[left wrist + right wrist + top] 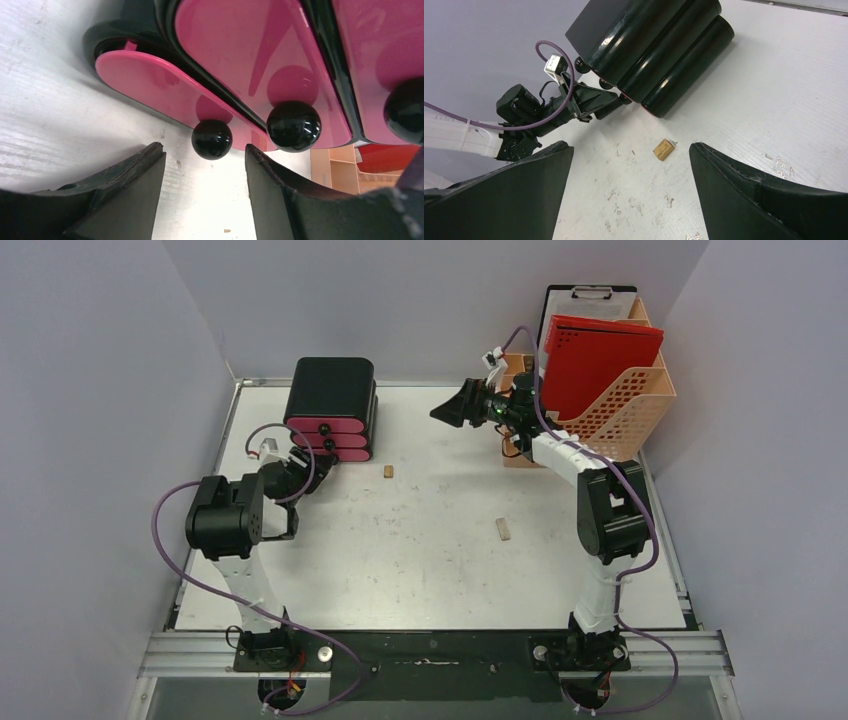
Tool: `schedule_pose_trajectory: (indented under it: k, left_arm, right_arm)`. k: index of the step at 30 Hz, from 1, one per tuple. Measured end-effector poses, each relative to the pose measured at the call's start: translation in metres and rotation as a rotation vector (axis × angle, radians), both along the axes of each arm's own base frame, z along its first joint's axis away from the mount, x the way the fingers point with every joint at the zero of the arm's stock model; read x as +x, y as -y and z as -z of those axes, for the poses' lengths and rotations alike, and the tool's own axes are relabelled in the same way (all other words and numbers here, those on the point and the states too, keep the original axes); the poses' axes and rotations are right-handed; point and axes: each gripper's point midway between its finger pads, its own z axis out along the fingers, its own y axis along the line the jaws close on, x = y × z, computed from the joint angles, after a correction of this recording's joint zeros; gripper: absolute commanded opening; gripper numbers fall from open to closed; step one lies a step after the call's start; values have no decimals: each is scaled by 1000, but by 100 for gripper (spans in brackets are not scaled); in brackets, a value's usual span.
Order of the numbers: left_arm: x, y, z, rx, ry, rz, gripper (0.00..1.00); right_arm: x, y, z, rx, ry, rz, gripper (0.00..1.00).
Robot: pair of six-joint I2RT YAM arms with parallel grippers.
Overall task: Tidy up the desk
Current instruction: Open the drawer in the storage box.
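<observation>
White, scuffed and speckled, the desk (430, 540) fills the floor of a grey-walled enclosure, its black front rail at 6 o'clock in the top view. We note a black drawer box (330, 405) with three pink drawers at 11 o'clock and an orange file rack (620, 410) at 2 o'clock. The rack holds a red folder (595, 350), with a black clipboard (590, 292) behind it. Two small tan blocks lie on the bare surface, well apart: one (388, 471) near 12 o'clock of centre, just beside the box, the other (504, 529) toward 3 o'clock. The left gripper (205, 155) sits low at 10 o'clock, facing the drawer fronts. Its jaws are released and parted, and the black knob (212, 139) of the lowest drawer (150, 85) sits between the tips with a gap showing on each side. That drawer's front seems slightly ajar at one end. The right gripper (631, 155) hovers above the desk at 1 o'clock, beside the rack. Its jaws are spread wide and hold nothing, and they point toward 9 o'clock.
</observation>
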Motion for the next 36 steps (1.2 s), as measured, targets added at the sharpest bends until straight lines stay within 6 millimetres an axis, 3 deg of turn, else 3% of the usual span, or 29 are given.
schedule_pose_trajectory:
  k: [16,29,36]
  left_arm:
    - [10,11,-6,11,46,-1,48]
    - [13,10,-1,32,44,-8,23]
    - [11,11,-1,34,43,-4,23]
  right_arm:
    - [-4,1,7,-4,-18,-3,90]
    - [-9,2,-10,7,19,-4,90]
    - [-10,3,-6,1,17,-4,90]
